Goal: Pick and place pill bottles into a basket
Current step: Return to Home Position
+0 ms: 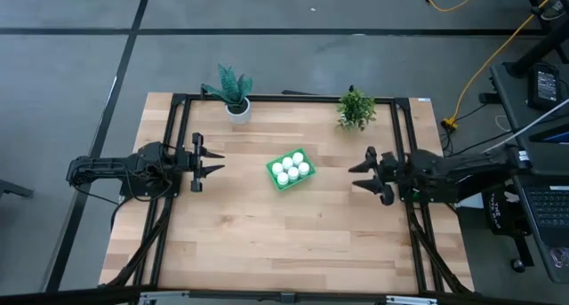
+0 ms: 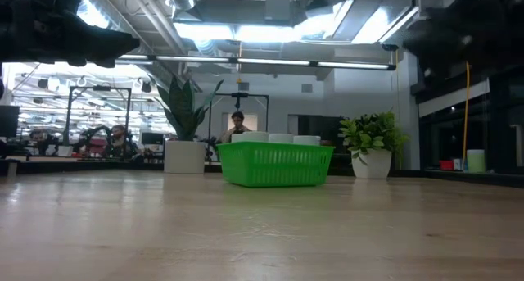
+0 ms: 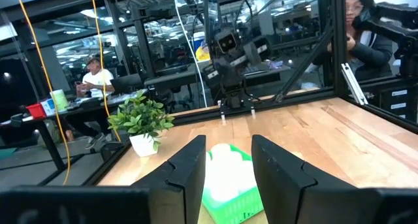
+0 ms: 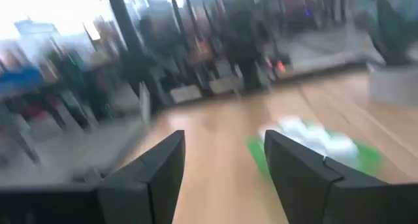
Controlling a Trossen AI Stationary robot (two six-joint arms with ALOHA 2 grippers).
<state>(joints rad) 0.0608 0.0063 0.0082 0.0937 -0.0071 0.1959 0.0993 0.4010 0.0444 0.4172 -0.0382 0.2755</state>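
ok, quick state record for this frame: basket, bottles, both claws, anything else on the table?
basket: green, middle of the table
pill bottles: six white caps showing, all inside the basket
left claw: open, empty, beside the basket, not touching
right claw: open, empty, on the opposite side, not touching
potted plants: two, behind the basket
bottles outside basket: none seen

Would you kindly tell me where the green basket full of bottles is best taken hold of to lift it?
Probably the rim of the green basket at its short end facing the left gripper, coming straight down from above, one finger outside the thin meshed wall and one just inside. The pill bottles fill the middle, so a wall pinch seems safer than spanning it.
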